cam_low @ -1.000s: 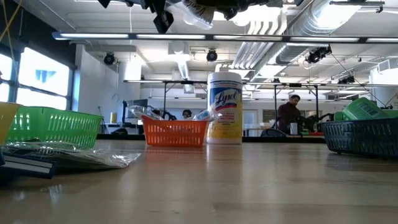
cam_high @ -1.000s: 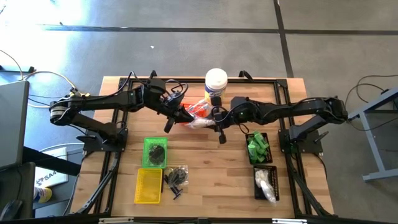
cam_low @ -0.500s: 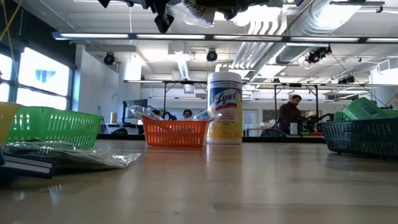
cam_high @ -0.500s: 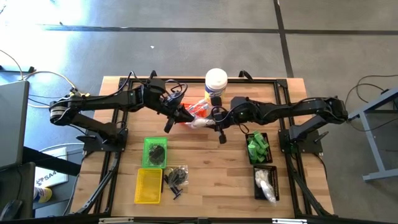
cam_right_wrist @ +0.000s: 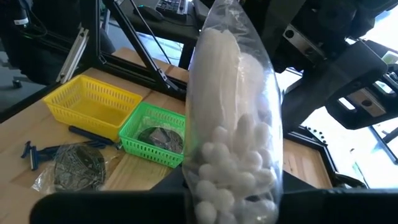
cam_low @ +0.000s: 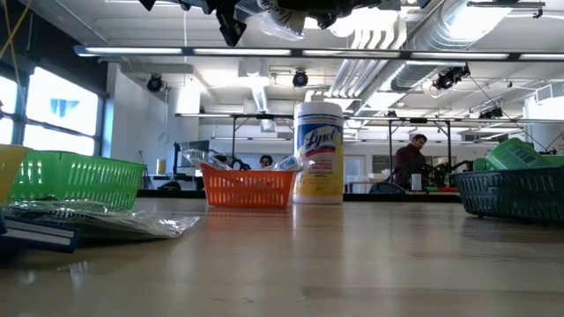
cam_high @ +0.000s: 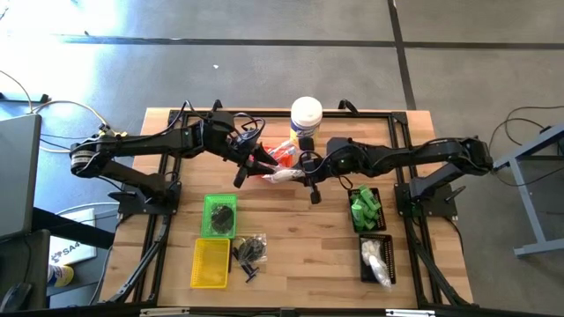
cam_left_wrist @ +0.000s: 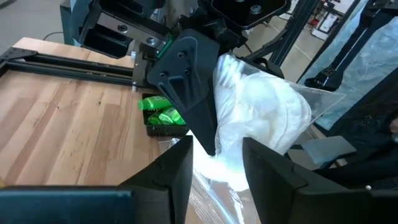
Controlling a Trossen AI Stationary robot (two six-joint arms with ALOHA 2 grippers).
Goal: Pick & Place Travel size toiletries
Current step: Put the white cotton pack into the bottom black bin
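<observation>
both grippers meet in the air above the middle of the table, over the far half. right gripper [cam_high: 310, 176] has its jaws closed on a clear bag [cam_right_wrist: 235, 134] of white cotton balls, which stands up between its fingers in its wrist view. left gripper [cam_high: 256, 165] has its jaws parted on either side of the same bag [cam_left_wrist: 261, 118], and i cannot tell whether its fingers touch it. in the high view the bag [cam_high: 284, 175] hangs between the two grippers, clear of the wood, near an orange tray [cam_high: 275, 156] and a white canister [cam_high: 306, 114]. sorting looks partly done, judging from the trays: a dark tray [cam_high: 365, 210] on the right holds green tubes [cam_high: 363, 208], another dark tray [cam_high: 375, 258] nearer the front holds white bags, and a green tray [cam_high: 219, 216] on the left holds a dark item. a yellow tray [cam_high: 211, 262] looks unfilled. loose items [cam_high: 249, 252] lie on the wood beside it, and the orange tray has contents, so more picking remains.
</observation>
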